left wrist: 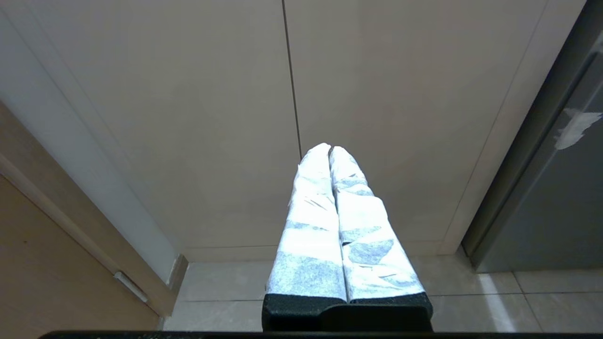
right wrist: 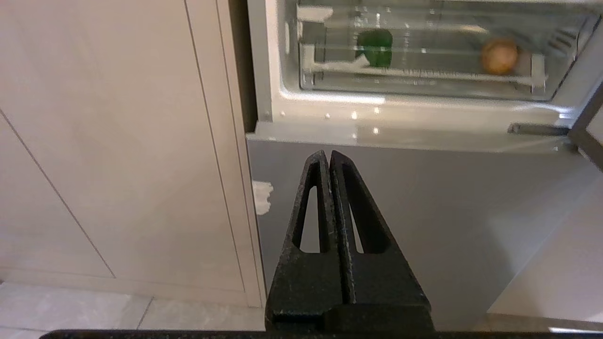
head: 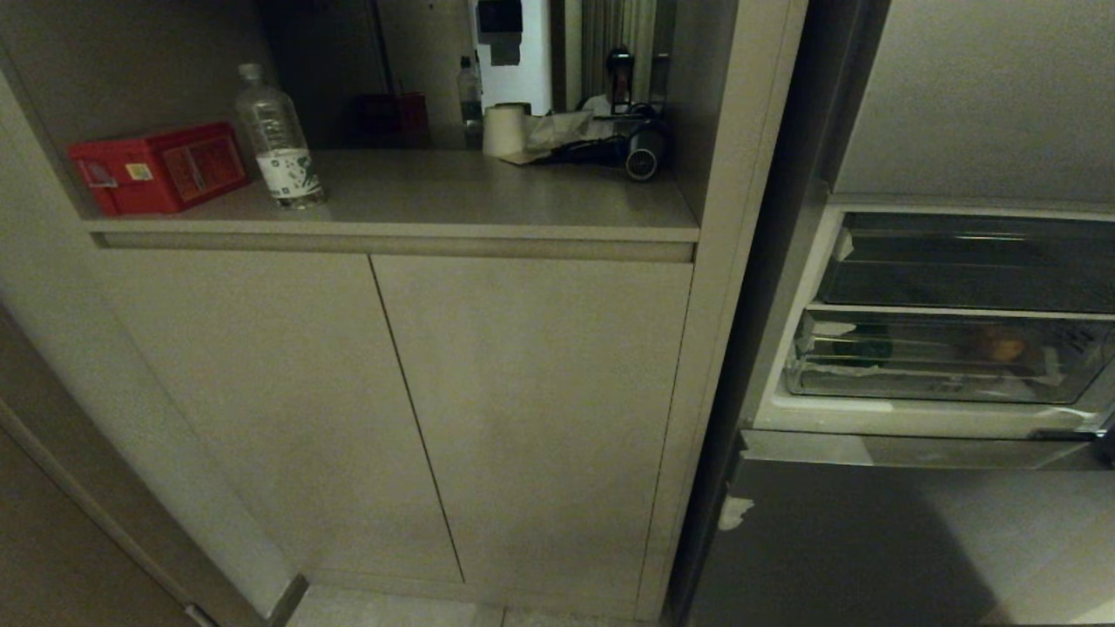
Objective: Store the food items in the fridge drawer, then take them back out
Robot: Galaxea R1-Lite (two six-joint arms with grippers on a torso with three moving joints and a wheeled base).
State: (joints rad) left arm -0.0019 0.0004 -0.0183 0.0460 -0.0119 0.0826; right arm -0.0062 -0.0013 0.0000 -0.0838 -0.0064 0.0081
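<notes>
We see the fridge drawer (head: 941, 361) pushed in at the bottom of the open fridge compartment, at about 3 o'clock in the head view, with whitish tape scraps on its front left corner. Through its clear front, the orange-brown ball (head: 1002, 348) sits toward the drawer's right end, and a dark green item (right wrist: 374, 47) lies toward its left end, well apart from the ball. Above the drawer is a second clear bin (head: 967, 261). Below it runs the grey fridge door panel (head: 871, 540), a torn white tape scrap (head: 734, 512) at its upper left corner. At 9 o'clock of the fridge stand beige cabinet doors (head: 392, 409) under a tabletop (head: 488, 196) carrying a red box (head: 157, 167), a clear water bottle (head: 279, 139) whose label we cannot read, and a paper roll (head: 505, 129). The floor (left wrist: 226, 287) is pale tile. The right end effector (right wrist: 330, 157) hangs before the grey panel, fingers pressed together and empty; the left end effector (left wrist: 330, 150), wrapped in white, faces the cabinet doors, likewise together and empty.
</notes>
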